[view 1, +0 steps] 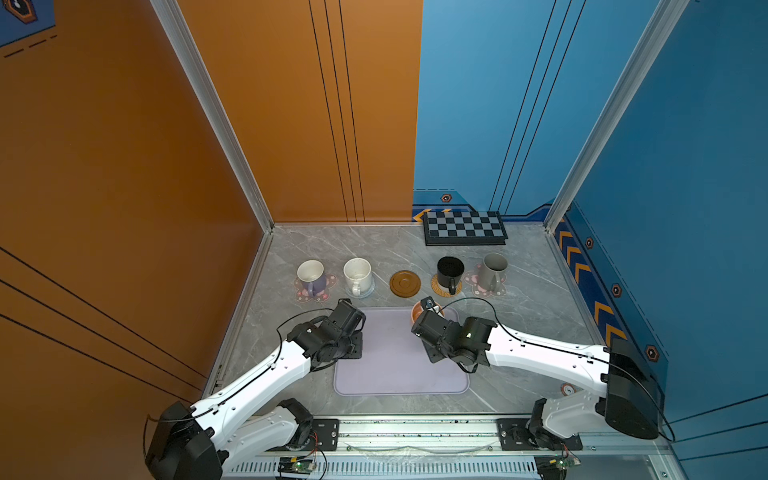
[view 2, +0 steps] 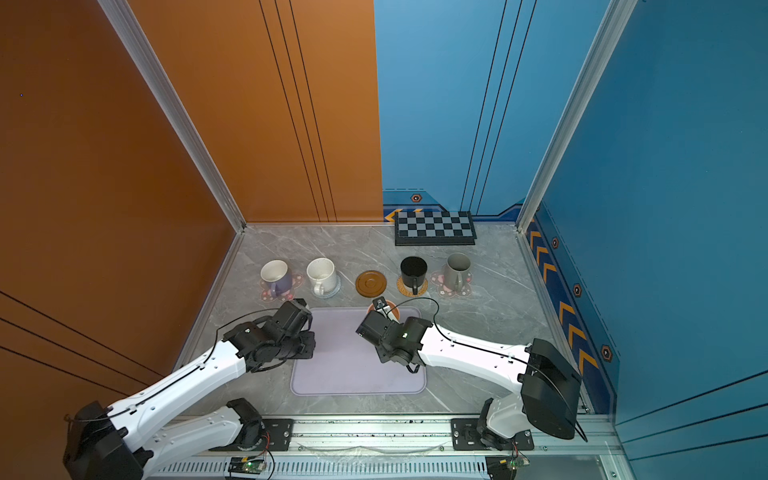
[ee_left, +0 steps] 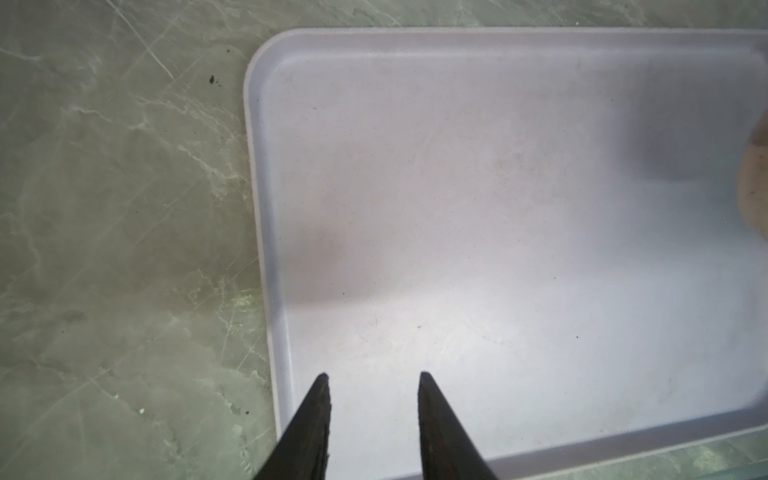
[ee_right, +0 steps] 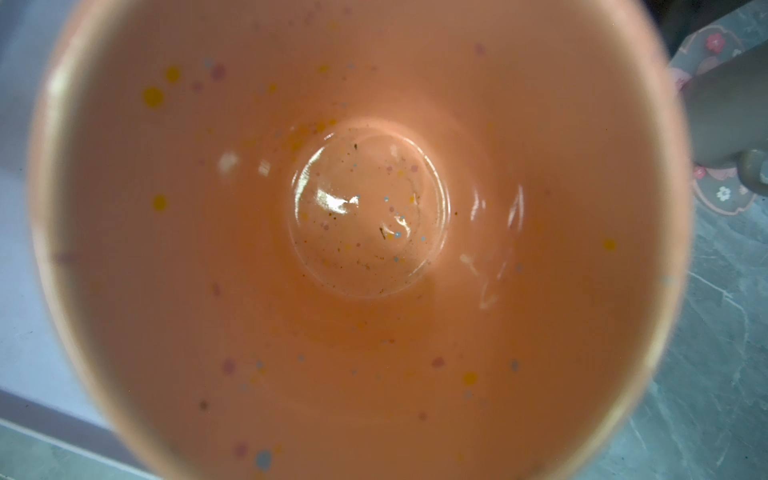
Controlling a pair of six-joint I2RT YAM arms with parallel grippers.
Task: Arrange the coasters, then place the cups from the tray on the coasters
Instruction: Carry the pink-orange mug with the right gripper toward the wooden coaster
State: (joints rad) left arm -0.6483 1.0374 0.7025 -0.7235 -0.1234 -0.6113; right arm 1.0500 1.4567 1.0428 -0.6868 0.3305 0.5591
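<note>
The orange cup (view 1: 416,314) is the last one not yet on a coaster. It sits at the far right corner of the tray (view 1: 386,374), partly hidden under the right arm's wrist in both top views. The right claw (view 1: 429,304) is closed together at the cup's near side and appears clamped on it, probably at the handle. The contact itself is hidden, and the right wrist view shows only the cup's speckled inside. Whether the base has left the tray cannot be told.

The target is plain. The brown wooden coaster (view 1: 405,284) lies bare in the middle of the row, just beyond the tray's far edge. It sits between the white speckled cup (view 1: 357,272) and the black cup (view 1: 450,270), each on its own mat.

To do this step well, the cup should first be raised enough for its base to clear the tray's shallow rim. It should then be carried a short way forward and slightly left, and kept upright. A hold on one side can let the cup swing, so a slow, level move seems wise. The black cup's handle points toward the tray, close to the path, so the approach should favour the middle of the gap. The base should be centred over the disc before it goes down, and the claw should part only once the cup stands flat.

The left claw (ee_left: 372,375) hangs with its fingers apart and empty over the tray's left side. It is well clear of the path and can stay there.
</note>
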